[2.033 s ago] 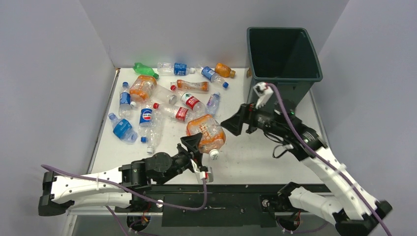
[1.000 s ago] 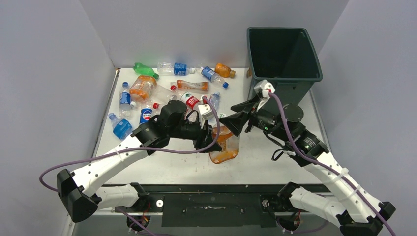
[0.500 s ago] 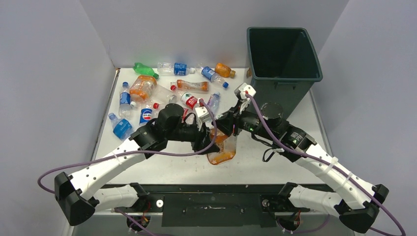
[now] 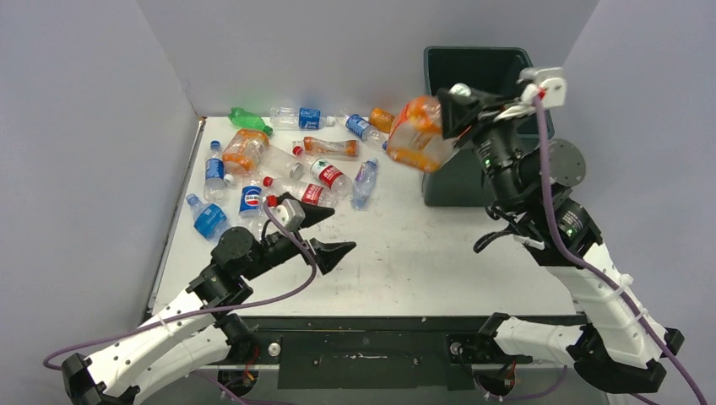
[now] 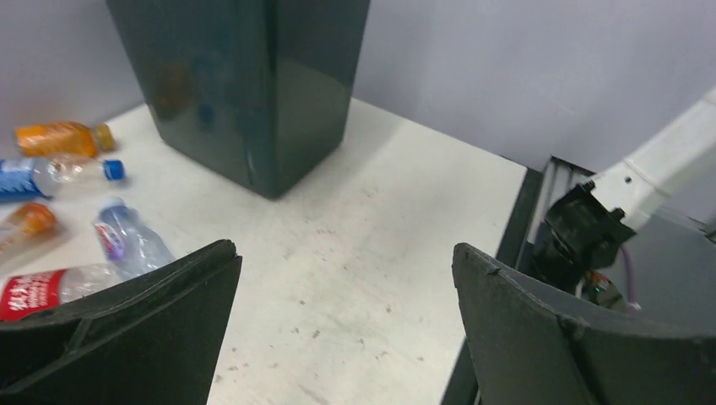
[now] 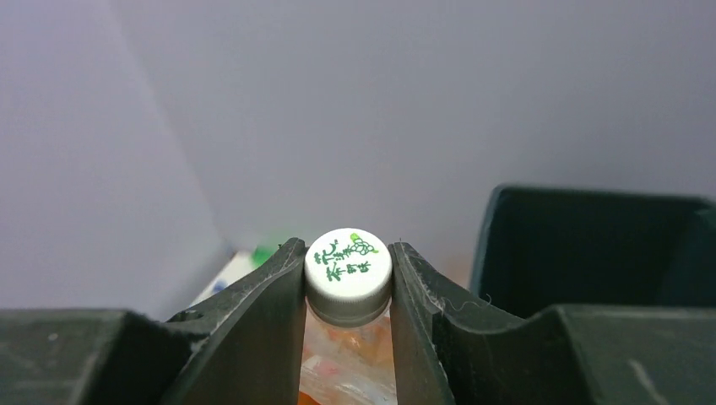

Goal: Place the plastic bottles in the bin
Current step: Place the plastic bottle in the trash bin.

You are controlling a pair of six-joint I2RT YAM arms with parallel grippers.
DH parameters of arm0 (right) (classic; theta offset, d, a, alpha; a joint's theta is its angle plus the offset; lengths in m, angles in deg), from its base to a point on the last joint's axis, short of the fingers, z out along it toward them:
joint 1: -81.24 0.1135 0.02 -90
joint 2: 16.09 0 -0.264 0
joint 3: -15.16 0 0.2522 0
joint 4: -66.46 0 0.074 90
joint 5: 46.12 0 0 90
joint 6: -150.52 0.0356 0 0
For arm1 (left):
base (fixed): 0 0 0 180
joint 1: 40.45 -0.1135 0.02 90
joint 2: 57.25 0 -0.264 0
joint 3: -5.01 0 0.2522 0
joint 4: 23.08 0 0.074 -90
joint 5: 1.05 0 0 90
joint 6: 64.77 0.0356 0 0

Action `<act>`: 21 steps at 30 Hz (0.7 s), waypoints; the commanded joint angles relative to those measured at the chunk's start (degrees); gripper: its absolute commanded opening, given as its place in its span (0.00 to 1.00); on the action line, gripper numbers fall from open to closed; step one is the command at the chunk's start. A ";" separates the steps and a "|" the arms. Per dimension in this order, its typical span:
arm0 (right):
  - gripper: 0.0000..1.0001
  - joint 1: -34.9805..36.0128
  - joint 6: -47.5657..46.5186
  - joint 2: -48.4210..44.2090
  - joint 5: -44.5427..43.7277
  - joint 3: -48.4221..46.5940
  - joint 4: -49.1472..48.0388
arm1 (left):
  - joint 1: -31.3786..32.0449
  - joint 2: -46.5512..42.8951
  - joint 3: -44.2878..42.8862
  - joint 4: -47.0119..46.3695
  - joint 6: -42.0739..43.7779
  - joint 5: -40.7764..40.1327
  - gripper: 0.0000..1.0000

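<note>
Top external view: handover done! The left gripper (image 4: 335, 233) has let go and dropped back near-left, jaws spread wide on nothing. Loose plastic bottles (image 4: 314, 194) still litter the far-left of the scuffed white table (image 4: 422, 253). The right gripper (image 4: 452, 101), clamped on the white cap (image 6: 348, 272), has hoisted the big orange bottle (image 4: 414, 133) beside the dark green bin (image 4: 460, 181) rim; a drop looks next. Plain grey walls all round.
</note>
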 commanded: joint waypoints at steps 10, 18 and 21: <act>0.05 -20.92 -17.25 21.03 -34.39 -9.28 -39.75 | -0.87 -2.90 0.66 -8.37 1.52 -8.06 0.96; 0.05 -30.59 -23.05 30.82 -42.01 -10.85 -49.13 | -0.96 -3.74 0.89 -7.25 2.30 -12.70 0.96; 0.23 -34.04 -15.81 33.25 -41.30 -12.14 -43.25 | -0.95 -3.43 0.98 -7.17 2.30 -13.18 0.96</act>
